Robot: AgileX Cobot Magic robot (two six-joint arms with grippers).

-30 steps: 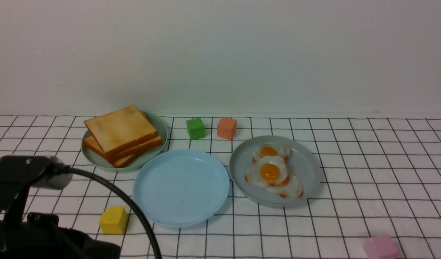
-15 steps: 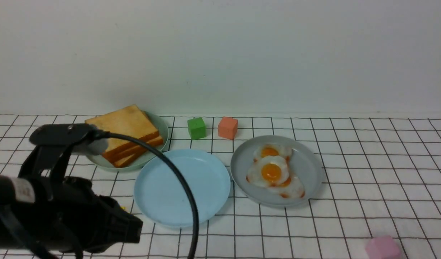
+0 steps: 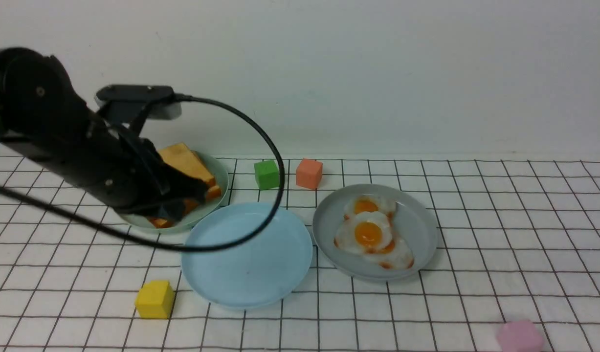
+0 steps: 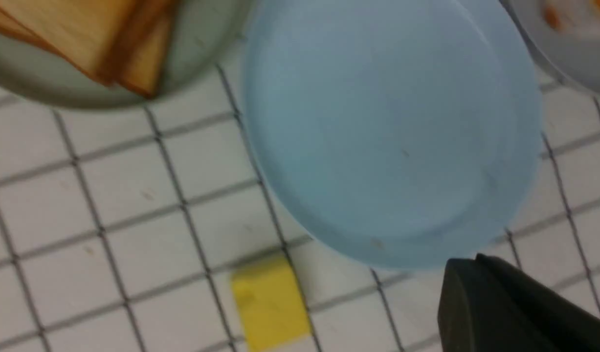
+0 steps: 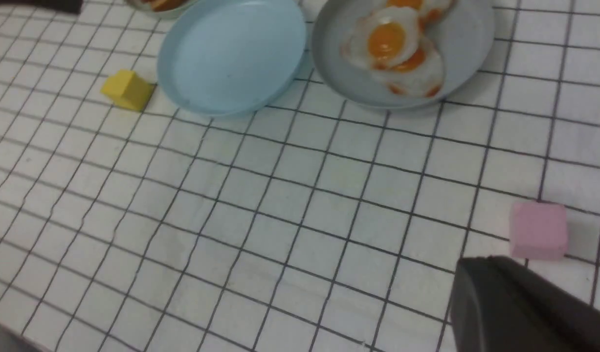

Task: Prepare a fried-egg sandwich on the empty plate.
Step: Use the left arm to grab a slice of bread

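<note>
I've swung the left gripper [image 3: 189, 194], jaws together, up to the toast stack [image 3: 188, 163] while the right gripper [image 5: 505, 303] closed empty; the sky-blue plate [image 3: 246, 256], between toast and fried eggs [image 3: 369, 235], awaits its first slice.

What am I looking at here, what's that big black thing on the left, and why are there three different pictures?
The black thing is the left arm of a two-armed robot; its left gripper, a two-finger clamp, hangs shut by a stack of toast on a pale green plate. The wide picture comes from a camera between the arms. The other two come from cameras on the wrists; the dark wedge in the right wrist one is the right gripper, also shut. On the checked cloth lie an empty sky-blue plate, a grey-blue plate with fried eggs, and a green block, orange block, yellow block and pink block. Nothing is held.
</note>
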